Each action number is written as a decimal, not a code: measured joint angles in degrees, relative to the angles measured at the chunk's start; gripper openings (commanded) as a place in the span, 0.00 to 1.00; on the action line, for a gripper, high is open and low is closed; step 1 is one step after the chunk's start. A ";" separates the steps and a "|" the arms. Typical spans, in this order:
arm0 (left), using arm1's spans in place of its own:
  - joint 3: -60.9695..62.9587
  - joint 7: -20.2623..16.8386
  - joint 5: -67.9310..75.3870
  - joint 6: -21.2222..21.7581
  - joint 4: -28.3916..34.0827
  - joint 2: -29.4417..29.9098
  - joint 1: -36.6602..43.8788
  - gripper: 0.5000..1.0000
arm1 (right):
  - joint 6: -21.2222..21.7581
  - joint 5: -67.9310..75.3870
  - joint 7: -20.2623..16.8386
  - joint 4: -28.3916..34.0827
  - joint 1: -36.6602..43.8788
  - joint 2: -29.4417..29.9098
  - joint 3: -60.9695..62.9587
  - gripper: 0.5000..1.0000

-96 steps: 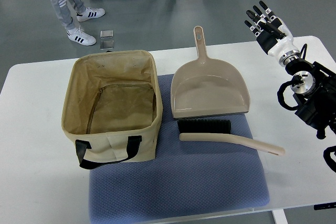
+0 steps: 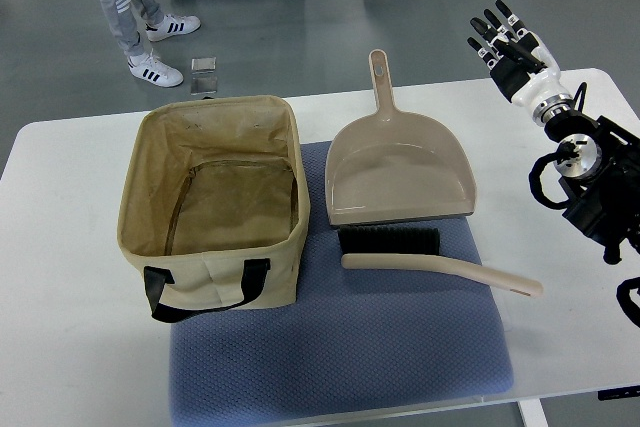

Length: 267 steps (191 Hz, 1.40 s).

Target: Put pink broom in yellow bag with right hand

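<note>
Right hand poised high at the far right, broom not yet touched.

The right hand (image 2: 508,42) has barely shifted from half a second ago, a slight drift toward the far right corner of the white worktop (image 2: 60,347), so the reach has not truly begun. Its fingers (image 2: 490,32) are spread and straight, holding nothing. The pale pink hand broom with black bristles (image 2: 430,265) lies flat on the blue-grey quilted mat (image 2: 340,357), just in front of the matching pink plastic dustpan (image 2: 398,172) and well apart from the hand. The open yellowish canvas bag with black handles (image 2: 213,197) stands to the broom's left, empty inside. The left hand is out of view. No brand, label or writing is readable anywhere.
</note>
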 measured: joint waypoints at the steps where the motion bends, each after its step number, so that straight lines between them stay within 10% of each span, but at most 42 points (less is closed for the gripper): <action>1: 0.00 0.00 0.00 0.00 -0.01 0.00 0.00 1.00 | 0.00 0.01 0.00 0.00 0.00 0.00 0.00 0.96; 194: 0.06 0.00 -0.01 0.03 -0.03 0.00 -0.44 1.00 | -4.24 -4.08 0.15 6.44 0.36 -4.59 -2.22 0.95; 267: 0.06 0.00 -0.01 0.03 -0.03 0.00 -0.42 1.00 | -9.96 -51.41 3.42 30.23 4.14 -23.48 -5.70 0.95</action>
